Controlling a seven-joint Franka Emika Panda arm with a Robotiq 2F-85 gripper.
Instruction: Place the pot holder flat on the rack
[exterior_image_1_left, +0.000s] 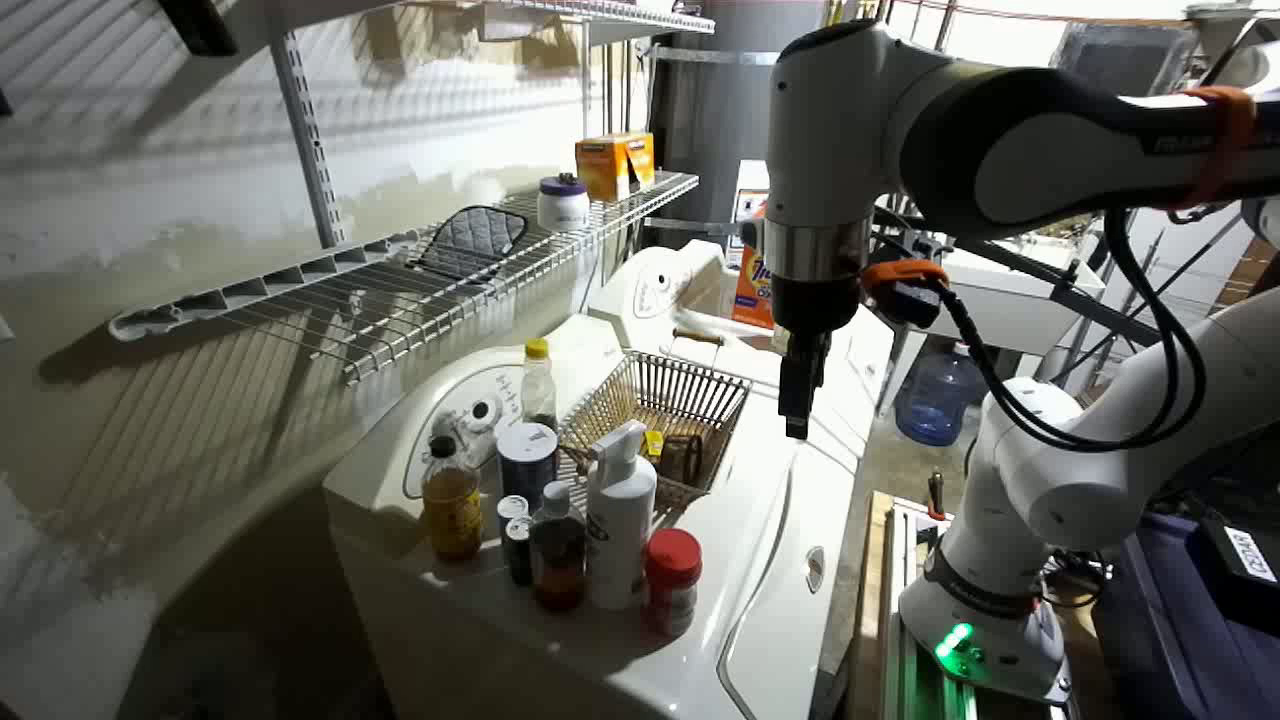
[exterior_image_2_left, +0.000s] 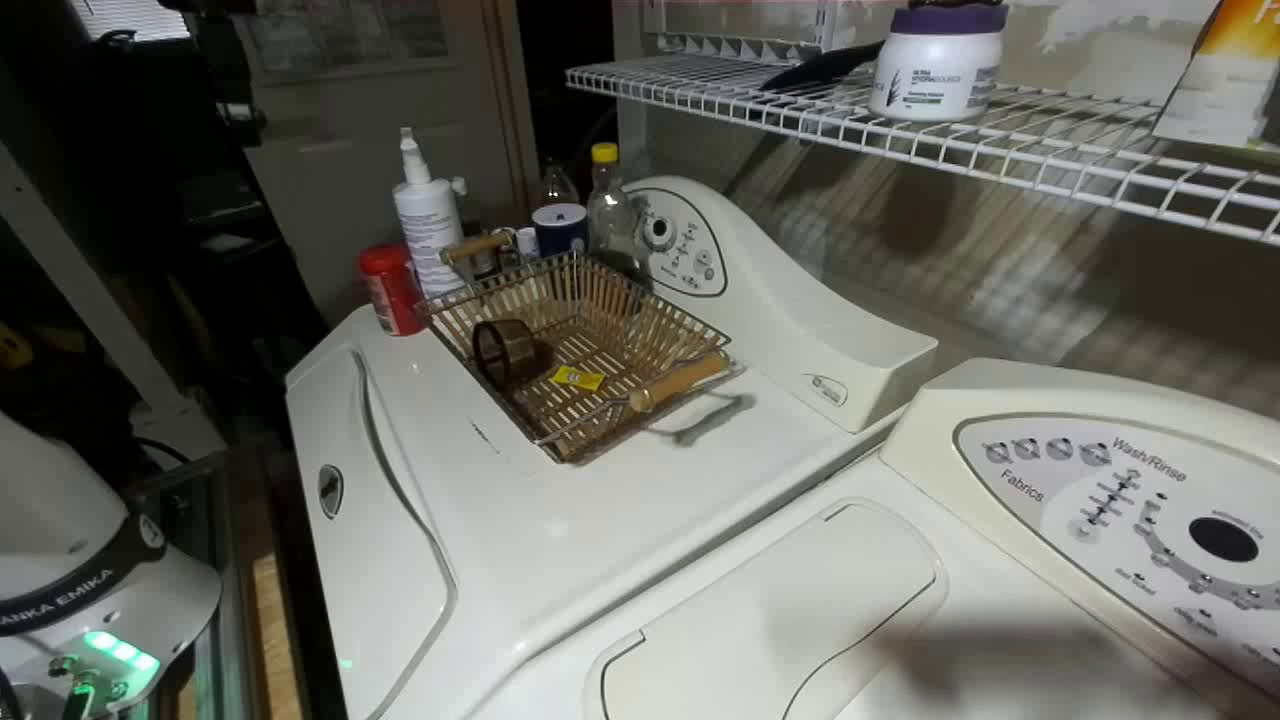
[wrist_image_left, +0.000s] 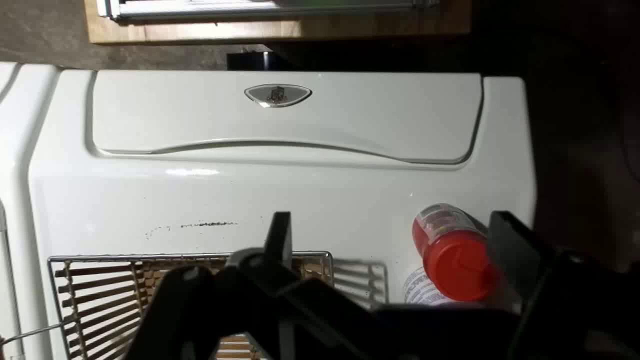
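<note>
The pot holder, a dark grey quilted pad (exterior_image_1_left: 472, 242), lies on the wire rack (exterior_image_1_left: 450, 308) along the wall. In an exterior view the pot holder (exterior_image_2_left: 825, 70) shows as a thin dark shape, tilted, with its edge near the white jar raised above the rack (exterior_image_2_left: 700, 98). I cannot tell what holds that edge up. My gripper (exterior_image_1_left: 797, 428) points down above the white washer-like machine, to the right of the basket and well away from the rack. In the wrist view my gripper (wrist_image_left: 392, 225) is open with nothing between its fingers. Pot holder and rack are out of the wrist view.
A purple-lidded white jar (exterior_image_1_left: 563, 205) and an orange box (exterior_image_1_left: 614, 166) stand on the rack beside the pot holder. Below, the machine top holds a wire basket (exterior_image_2_left: 715, 340), a red-lidded jar (exterior_image_1_left: 673, 580), a white pump bottle (exterior_image_1_left: 622, 520) and several other bottles.
</note>
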